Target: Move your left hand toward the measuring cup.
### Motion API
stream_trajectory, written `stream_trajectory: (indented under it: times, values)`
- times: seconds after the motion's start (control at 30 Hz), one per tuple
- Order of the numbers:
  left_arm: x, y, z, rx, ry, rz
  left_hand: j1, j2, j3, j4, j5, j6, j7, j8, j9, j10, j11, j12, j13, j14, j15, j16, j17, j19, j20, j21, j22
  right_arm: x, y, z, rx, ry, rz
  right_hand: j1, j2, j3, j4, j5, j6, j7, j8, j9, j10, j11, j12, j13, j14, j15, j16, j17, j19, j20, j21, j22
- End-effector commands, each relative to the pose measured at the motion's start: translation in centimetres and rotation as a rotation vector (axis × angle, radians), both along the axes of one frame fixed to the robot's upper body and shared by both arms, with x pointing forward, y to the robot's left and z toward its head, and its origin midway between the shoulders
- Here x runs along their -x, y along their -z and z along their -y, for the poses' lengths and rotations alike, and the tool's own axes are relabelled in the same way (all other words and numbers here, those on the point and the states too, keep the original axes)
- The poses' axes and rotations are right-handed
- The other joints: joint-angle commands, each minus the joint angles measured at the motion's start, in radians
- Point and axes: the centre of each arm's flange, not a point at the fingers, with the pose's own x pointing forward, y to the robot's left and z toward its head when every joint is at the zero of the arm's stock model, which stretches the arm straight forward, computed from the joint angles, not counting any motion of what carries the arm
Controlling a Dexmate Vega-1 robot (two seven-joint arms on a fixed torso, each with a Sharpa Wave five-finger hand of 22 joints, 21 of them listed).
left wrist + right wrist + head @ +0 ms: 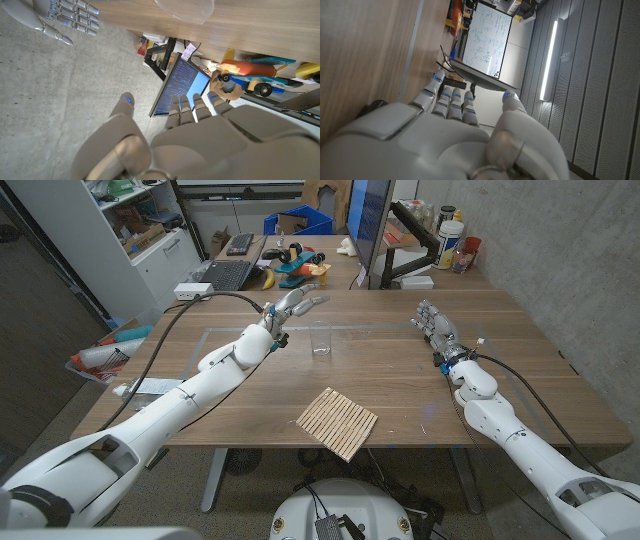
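While my left hand (291, 304) hovers with fingers spread, holding nothing, the clear plastic measuring cup (321, 343) stands upright just beside it on the wooden desk (400, 390), easy to reach.

slatted mat (337, 421) near table (400, 370) front | monitor (366, 225) behind

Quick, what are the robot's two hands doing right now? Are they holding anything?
Left hand: open, fingers apart, holding nothing, raised beside the small clear plastic measuring cup.
Right hand: open, holding nothing, fingers extended over the wooden table.
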Motion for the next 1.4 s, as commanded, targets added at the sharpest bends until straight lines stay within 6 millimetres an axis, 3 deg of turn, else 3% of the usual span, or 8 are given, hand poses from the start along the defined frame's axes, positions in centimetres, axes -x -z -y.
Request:
stream_trajectory:
  times: [0.03, 0.77, 1.4]
  values:
    - [0.1, 0.1, 0.6, -0.058, -0.027, 0.019, 0.014, 0.0, 0.002, -0.005, 0.0, 0.01, -0.003, 0.005, 0.005, 0.004, -0.002, 0.008, 0.001, 0.006, 0.005, 0.009, 0.003, 0.0, 0.011, -0.002, 0.002, 0.4, 0.0, -0.2, -0.001, 0.009, 0.007, 0.004, 0.011, -0.004, 0.004, 0.005, 0.008, -0.003, 0.001, 0.004, 0.015, 0.0, 0.008, 0.002, 0.017, -0.007, 0.01, 0.001, 0.013, 0.0, -0.005, 0.002]
    - [-0.6, 1.2, 0.4, -0.17, -0.098, 0.044, 0.024, -0.002, 0.002, -0.006, 0.0, 0.021, -0.005, 0.005, 0.005, 0.012, -0.009, 0.011, 0.002, 0.015, 0.004, 0.01, 0.004, -0.001, 0.014, -0.003, 0.003, 0.3, -0.1, -1.8, -0.005, 0.008, 0.024, 0.005, 0.013, -0.006, 0.004, 0.005, 0.014, -0.003, 0.003, 0.004, 0.026, -0.001, 0.011, 0.002, 0.023, -0.009, 0.012, -0.002, 0.021, -0.003, -0.015, 0.002]
    - [-1.2, 1.6, 1.5, -0.221, -0.102, 0.055, 0.028, -0.005, 0.0, -0.006, -0.001, 0.028, -0.006, 0.005, 0.006, 0.016, -0.008, 0.011, 0.002, 0.019, 0.003, 0.009, 0.004, -0.001, 0.013, -0.004, 0.003, 0.7, 0.4, -2.2, -0.026, 0.007, 0.039, 0.004, 0.013, -0.009, 0.003, 0.005, 0.014, -0.004, 0.002, 0.004, 0.029, 0.001, 0.01, 0.002, 0.025, -0.009, 0.013, -0.005, 0.024, -0.001, -0.023, 0.003]
